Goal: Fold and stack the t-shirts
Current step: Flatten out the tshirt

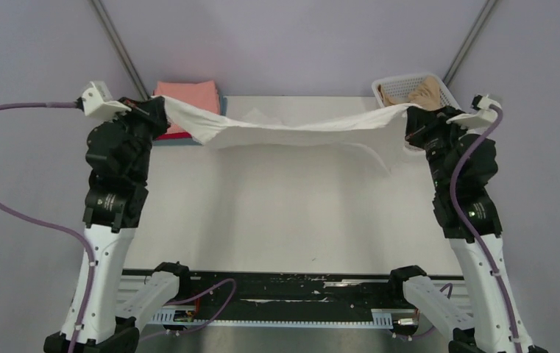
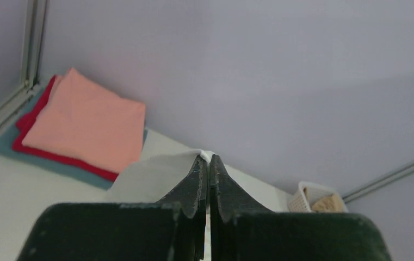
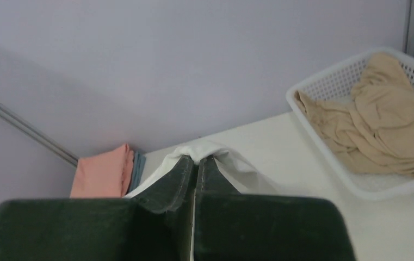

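A white t-shirt (image 1: 284,125) hangs stretched between both arms above the far half of the table. My left gripper (image 1: 155,112) is shut on its left end, whose cloth (image 2: 155,171) pokes out at the fingertips of that gripper (image 2: 208,159). My right gripper (image 1: 413,118) is shut on the right end, with white fabric (image 3: 232,157) bunched at the tips of that gripper (image 3: 196,159). Folded salmon-pink (image 1: 188,95), red (image 2: 57,157) and grey-blue (image 2: 14,147) t-shirts lie stacked at the far left corner. A tan t-shirt (image 3: 378,125) lies crumpled in the basket.
The white mesh basket (image 1: 391,84) stands at the table's far right corner, close behind my right gripper. The white table (image 1: 284,213) spreads beneath the hanging shirt. Grey walls with metal rails enclose the back and sides.
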Robot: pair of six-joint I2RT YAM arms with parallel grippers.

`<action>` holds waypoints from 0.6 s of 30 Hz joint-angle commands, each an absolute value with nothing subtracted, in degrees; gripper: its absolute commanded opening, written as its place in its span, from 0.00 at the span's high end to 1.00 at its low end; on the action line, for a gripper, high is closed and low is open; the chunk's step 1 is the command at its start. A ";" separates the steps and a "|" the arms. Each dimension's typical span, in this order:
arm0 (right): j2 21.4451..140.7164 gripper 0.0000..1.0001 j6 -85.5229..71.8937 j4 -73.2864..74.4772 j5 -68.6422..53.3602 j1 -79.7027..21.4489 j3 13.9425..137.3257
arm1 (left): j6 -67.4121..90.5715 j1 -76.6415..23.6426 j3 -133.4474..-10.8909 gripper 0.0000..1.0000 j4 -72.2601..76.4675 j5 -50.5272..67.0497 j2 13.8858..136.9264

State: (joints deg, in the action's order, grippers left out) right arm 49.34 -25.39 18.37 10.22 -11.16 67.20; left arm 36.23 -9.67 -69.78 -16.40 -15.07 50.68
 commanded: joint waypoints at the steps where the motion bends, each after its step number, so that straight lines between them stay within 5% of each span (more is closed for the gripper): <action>1: 45.50 1.00 -21.28 15.33 11.53 -10.85 74.21 | 30.54 -9.62 -82.83 1.00 -19.20 -16.76 49.37; 12: 42.71 1.00 -19.03 24.49 7.10 -10.88 91.70 | 23.51 -9.66 -117.47 1.00 -28.58 -8.00 54.13; 18: 40.15 1.00 -20.25 27.93 4.18 -10.88 94.81 | 24.43 -9.63 -125.63 1.00 -29.80 2.72 54.15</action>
State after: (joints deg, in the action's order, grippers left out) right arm 41.87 -20.21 24.84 6.55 -11.09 93.21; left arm 25.54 -9.67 -122.28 -27.79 -5.45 52.99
